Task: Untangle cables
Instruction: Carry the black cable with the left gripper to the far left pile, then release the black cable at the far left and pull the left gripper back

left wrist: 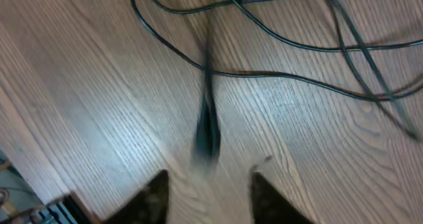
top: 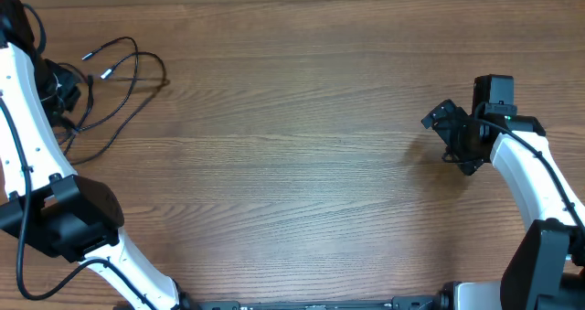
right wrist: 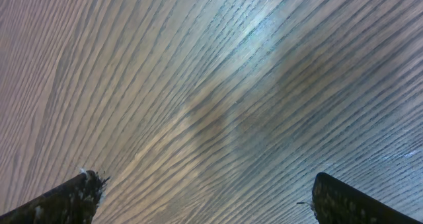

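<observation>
Cables [left wrist: 344, 49] loop ahead of the left gripper [left wrist: 208, 178], jaws partly parted, empty. Best take one plug [left wrist: 207, 128] and draw it slowly clear. Right gripper [right wrist: 205, 181] gapes wide, empty.

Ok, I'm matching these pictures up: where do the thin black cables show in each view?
Overhead: thin black cables looped at far upper left.
Left wrist: the cables cross the upper half, one blurred end mid-frame.
Right wrist: not in it.
Shared landmark: the brown wood-grain table.
</observation>
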